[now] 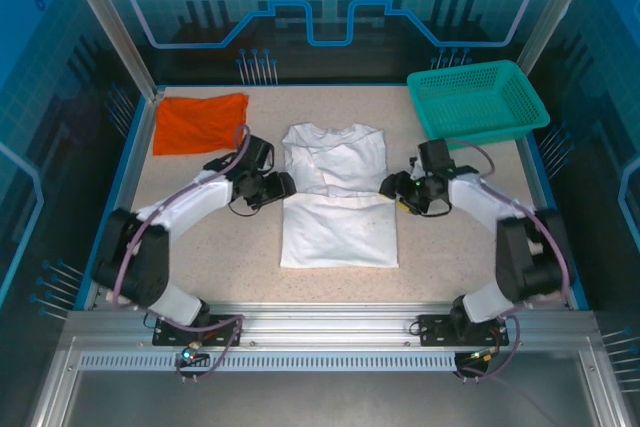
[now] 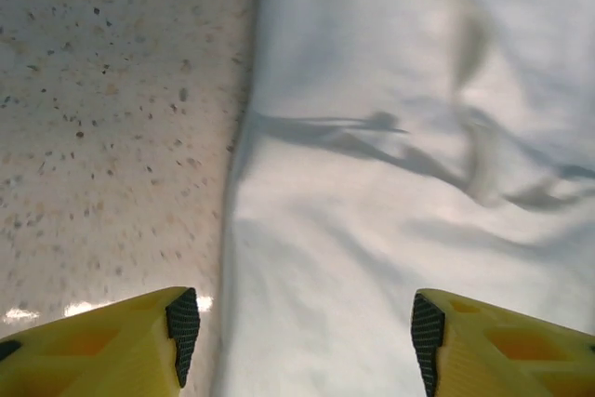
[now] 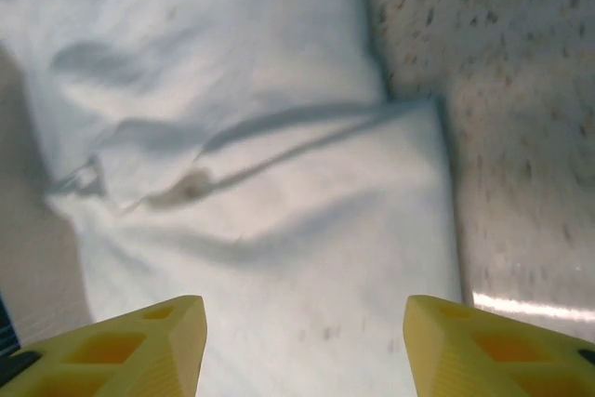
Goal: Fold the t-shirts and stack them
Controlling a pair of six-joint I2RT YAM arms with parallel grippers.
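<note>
Speckled beige tabletop (image 1: 250, 257), stone-look, blue-rimmed, set inside a blue-lit panelled enclosure.

Item 1: left gripper (image 2: 302, 346). 2 yellow plastic fingers (image 2: 139, 346), wedge-shaped, with black cross-hatched pads. They are spread wide with nothing between them. They sit at the left edge of the white t-shirt (image 1: 338, 207), 1 finger over bare table and 1 over cloth. They are above the cloth, not touching it.

Item 2: right gripper (image 3: 302, 346). 2 matching yellow fingers (image 3: 139, 350), spread wide and empty, at the shirt's right edge, where a folded upper layer ends across the lower one.

Item 3: white t-shirt. Soft, matte cloth with shallow wrinkles, lying flat at the table's centre between the 2 grippers. Its outline is roughly rectangular and narrower toward the far edge, with a crosswise fold line at gripper level.

Item 4: orange-red t-shirt (image 1: 198, 122). Plain cloth in a rumpled, rough rectangle at the far left corner, well apart from both grippers.

Item 5: teal basket (image 1: 478, 102). Rigid plastic mesh, rectangular, at the far right corner.
</note>
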